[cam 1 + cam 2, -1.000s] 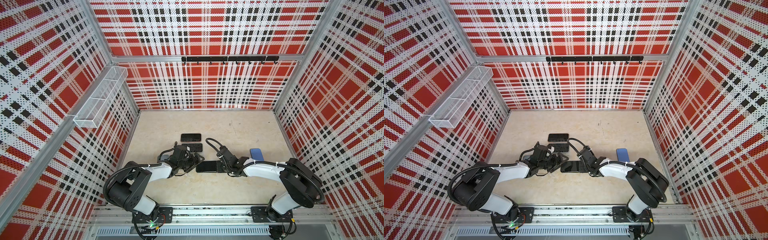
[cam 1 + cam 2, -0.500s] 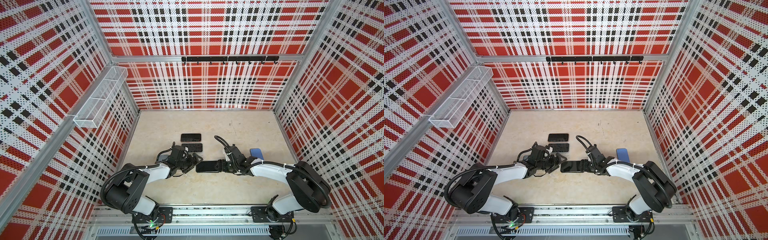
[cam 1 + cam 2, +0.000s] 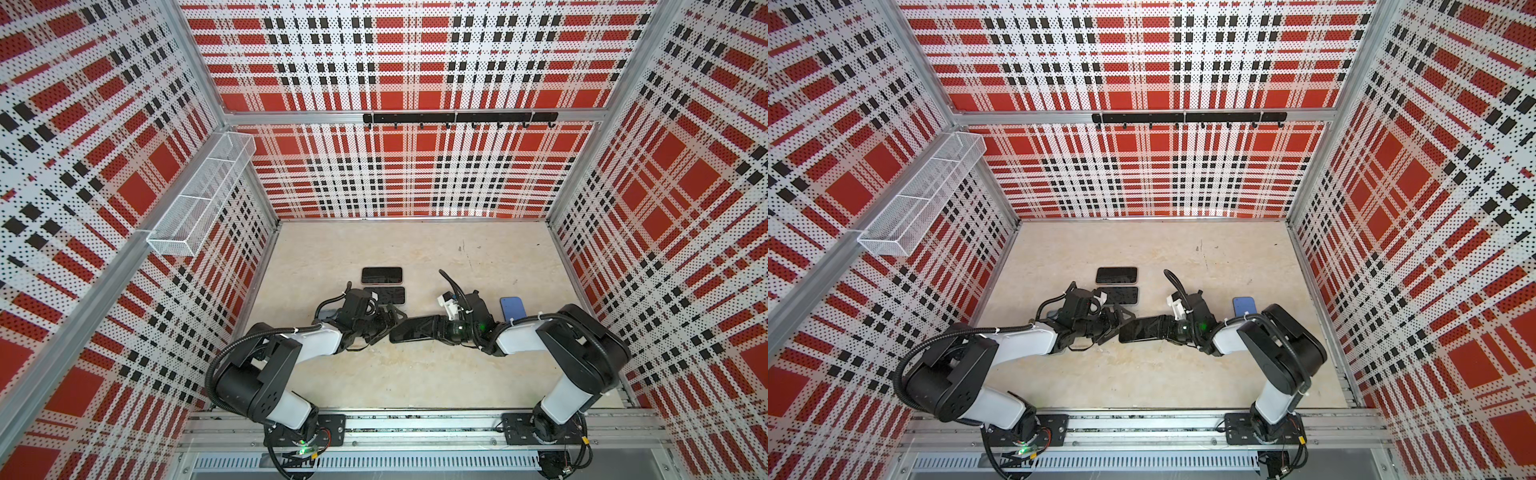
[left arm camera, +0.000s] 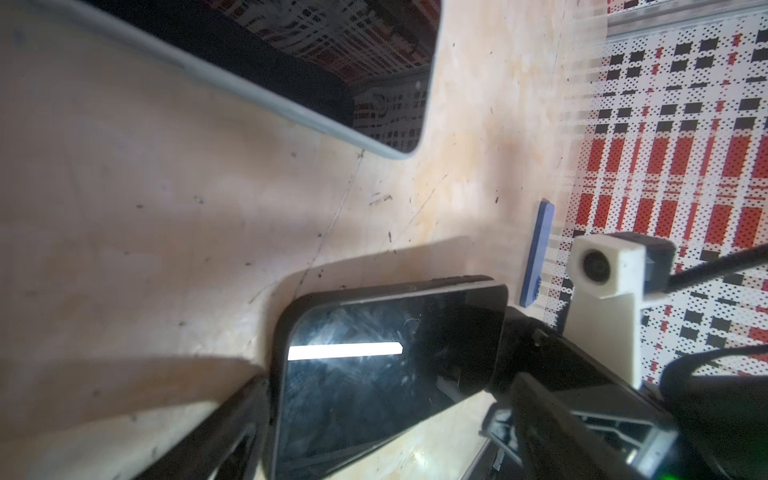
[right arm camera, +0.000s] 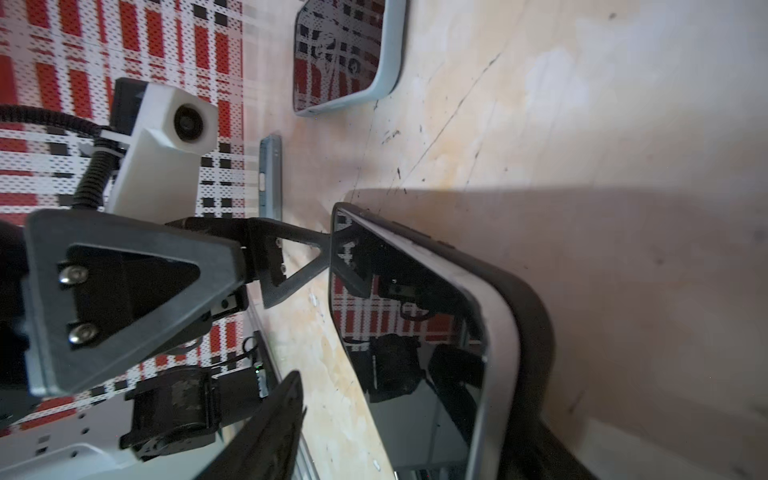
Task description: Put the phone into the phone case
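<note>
The phone (image 3: 415,329) lies at the centre of the table with its dark screen up. It rests in a black phone case (image 5: 536,324), and its silver edge (image 5: 498,332) shows above the case rim on one long side. My right gripper (image 3: 438,328) straddles the phone's right end with its jaws open. Bare table shows between one of its fingers (image 5: 274,432) and the phone. My left gripper (image 3: 390,321) is open at the phone's left end, with one fingertip (image 5: 324,245) touching the corner. In both top views the phone (image 3: 1144,329) spans the gap between the two grippers.
Two more dark-screened phones (image 3: 382,274) (image 3: 384,294) lie just behind the left gripper. A blue case (image 3: 513,308) lies behind the right arm, and a grey-blue one (image 5: 270,178) near the left arm. A wire basket (image 3: 199,203) hangs on the left wall. A hook rail (image 3: 457,118) runs along the back wall.
The right gripper's jaws have widened round the phone's right end, and its wrist has turned more in line with the phone. The left arm has barely moved.
</note>
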Controlling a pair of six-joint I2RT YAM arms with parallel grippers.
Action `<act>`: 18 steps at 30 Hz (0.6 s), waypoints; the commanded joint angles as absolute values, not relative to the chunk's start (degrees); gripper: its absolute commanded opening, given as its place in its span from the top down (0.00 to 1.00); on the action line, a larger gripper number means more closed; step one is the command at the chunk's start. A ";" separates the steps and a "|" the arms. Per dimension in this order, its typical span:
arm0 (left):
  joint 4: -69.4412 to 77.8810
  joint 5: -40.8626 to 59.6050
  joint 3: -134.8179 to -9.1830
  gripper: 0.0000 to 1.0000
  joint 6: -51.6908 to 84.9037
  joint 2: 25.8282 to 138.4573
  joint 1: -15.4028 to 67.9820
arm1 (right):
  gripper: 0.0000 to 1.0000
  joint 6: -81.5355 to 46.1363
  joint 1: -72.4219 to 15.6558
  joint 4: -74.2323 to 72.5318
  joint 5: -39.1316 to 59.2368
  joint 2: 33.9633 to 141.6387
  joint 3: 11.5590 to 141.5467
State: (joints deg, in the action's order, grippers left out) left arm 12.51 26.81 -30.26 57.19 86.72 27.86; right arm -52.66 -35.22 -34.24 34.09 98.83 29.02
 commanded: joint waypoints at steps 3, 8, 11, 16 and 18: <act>9.93 27.07 -29.29 0.08 56.87 88.84 28.41 | 0.41 -59.97 -34.53 -52.66 37.69 103.35 23.92; 9.94 27.45 -29.09 0.08 56.78 88.70 27.55 | 0.44 -58.70 -34.28 -52.12 34.86 101.73 22.65; 9.93 27.53 -29.03 0.08 56.68 88.42 27.18 | 0.47 -58.44 -33.59 -52.36 33.43 100.48 21.60; 9.88 27.80 -29.24 0.08 56.62 88.68 26.69 | 0.54 -58.34 -32.90 -53.23 33.14 99.50 20.36; 9.93 27.82 -29.20 0.08 56.66 88.69 26.58 | 0.59 -58.44 -32.87 -53.88 33.23 99.50 19.98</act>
